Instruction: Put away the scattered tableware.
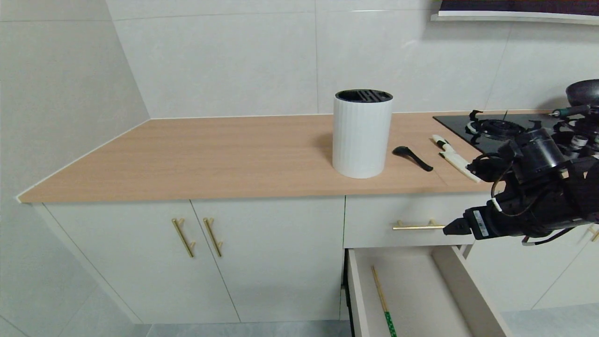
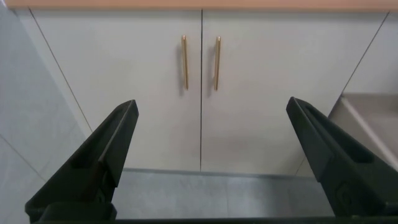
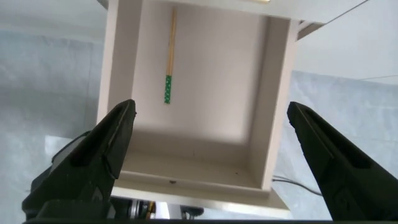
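The chopsticks (image 1: 381,299) lie lengthwise in the open drawer (image 1: 416,290) — green tips toward its pulled-out front. On the tabletop (image 1: 210,154) a black spoon (image 1: 412,157) and white knife (image 1: 454,157) slant beside the white holder (image 1: 362,133). The right end effector (image 3: 210,109) hangs over the drawer, spread wide; the left end effector (image 2: 211,106), also spread, faces cabinet doors (image 2: 261,93).

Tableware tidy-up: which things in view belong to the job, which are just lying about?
Job: black spoon; white knife; green-tipped wooden chopsticks; open white drawer; white ribbed cylindrical holder.
Lying about: black gas hob; dark pan; white cabinet doors with gold handles.
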Controlling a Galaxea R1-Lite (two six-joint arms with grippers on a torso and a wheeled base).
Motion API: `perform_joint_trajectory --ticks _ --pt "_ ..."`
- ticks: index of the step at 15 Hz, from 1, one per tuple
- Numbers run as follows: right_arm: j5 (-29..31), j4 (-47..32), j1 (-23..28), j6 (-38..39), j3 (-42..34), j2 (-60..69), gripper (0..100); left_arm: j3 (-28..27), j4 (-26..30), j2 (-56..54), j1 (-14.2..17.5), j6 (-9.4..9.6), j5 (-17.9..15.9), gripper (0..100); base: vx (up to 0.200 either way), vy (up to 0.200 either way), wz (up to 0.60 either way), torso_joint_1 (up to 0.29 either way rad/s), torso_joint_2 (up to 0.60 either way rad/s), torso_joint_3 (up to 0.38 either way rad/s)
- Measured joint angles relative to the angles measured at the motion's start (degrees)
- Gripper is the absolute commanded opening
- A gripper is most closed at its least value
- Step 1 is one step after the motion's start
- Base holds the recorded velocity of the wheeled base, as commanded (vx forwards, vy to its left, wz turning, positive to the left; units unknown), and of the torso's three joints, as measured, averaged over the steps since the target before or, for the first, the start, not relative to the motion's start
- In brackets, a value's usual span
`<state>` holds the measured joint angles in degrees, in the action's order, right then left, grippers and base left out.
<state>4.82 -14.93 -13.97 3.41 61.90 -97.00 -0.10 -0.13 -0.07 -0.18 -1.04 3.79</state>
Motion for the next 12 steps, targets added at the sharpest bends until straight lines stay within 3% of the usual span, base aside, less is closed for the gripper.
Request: perform_joint_trajectory --ticks 6,9,12 --pt "-0.4 3.2 2.1 -1.9 0.3 -0.9 100 0.0 -0.1 0.0 0.0 0.00 0.0 100 0.000 0.000 0.00 0.199 -0.48 -0.290" --pt "-2.7 7.4 4.6 -5.1 2.3 -2.9 100 0.0 0.0 0.0 0.0 0.00 0.0 100 0.000 0.000 0.00 0.056 -0.13 -0.067" --pt "-8.7 8.8 7.1 -8.9 10.4 -9.2 100 0.0 0.0 0.0 0.0 0.00 0.0 100 0.000 0.000 0.00 0.000 0.00 0.000"
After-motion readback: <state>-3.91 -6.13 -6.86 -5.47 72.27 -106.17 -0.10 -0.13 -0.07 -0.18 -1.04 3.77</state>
